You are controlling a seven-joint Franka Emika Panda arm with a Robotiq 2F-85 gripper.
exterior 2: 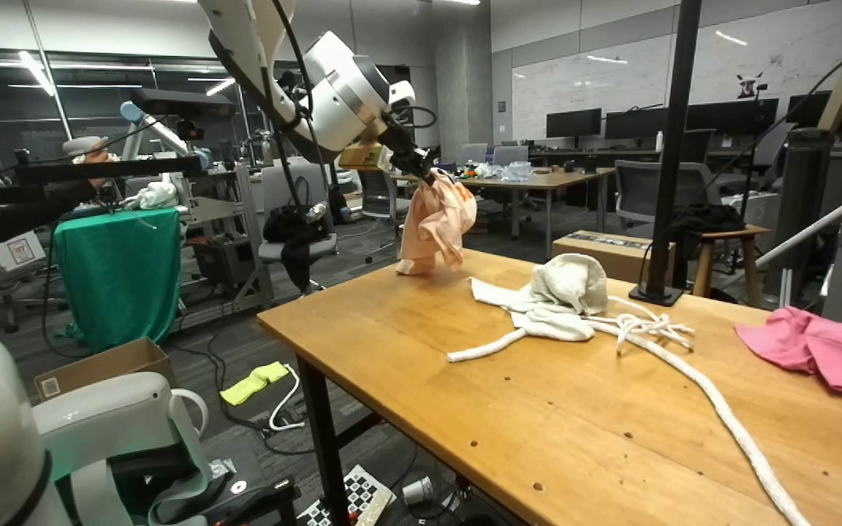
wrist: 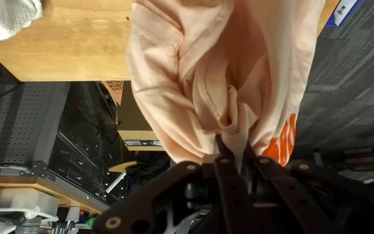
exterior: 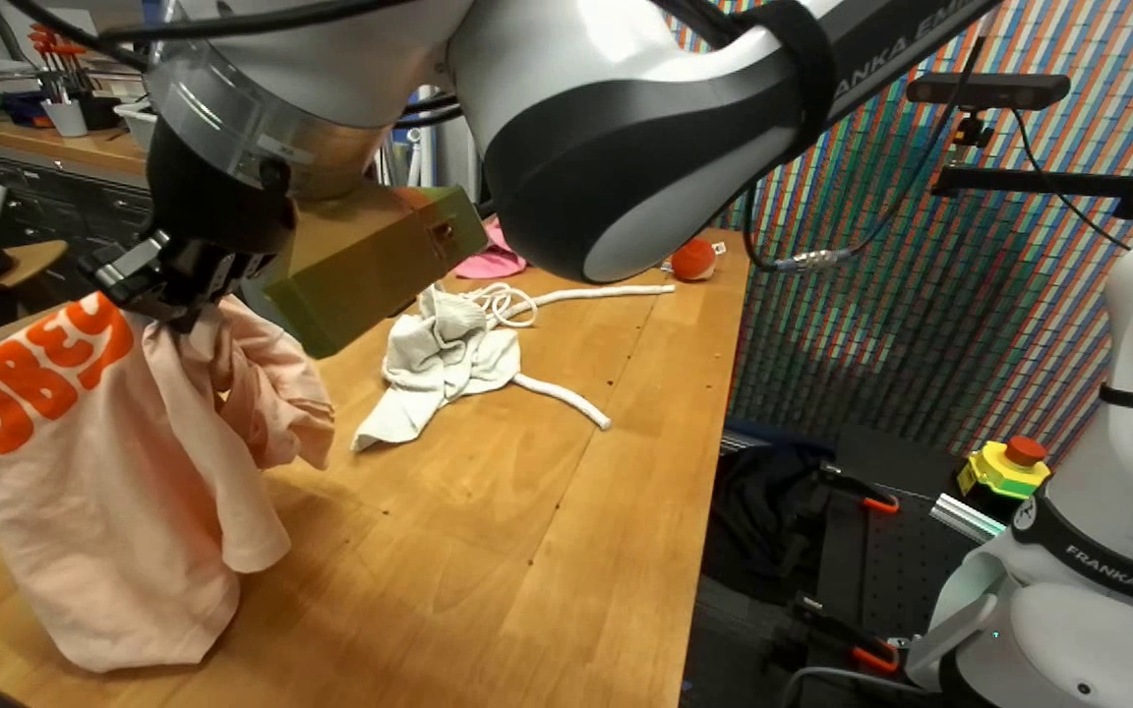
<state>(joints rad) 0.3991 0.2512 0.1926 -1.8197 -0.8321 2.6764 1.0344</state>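
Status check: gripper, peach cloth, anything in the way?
Gripper shut on peach cloth. Hanging in folds, contact with table unclear. White cloth lies nearby, apart from the peach one.

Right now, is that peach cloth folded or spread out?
Neither: the peach cloth is bunched, hanging in loose creases from the gripper, which pinches it.

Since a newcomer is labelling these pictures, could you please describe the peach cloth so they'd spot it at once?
Find the wooden table, then the pincer near its edge. Clamped in it, the peach cloth hangs bunched. Orange lettering sets it apart from the white cloth and pink cloth on the table.
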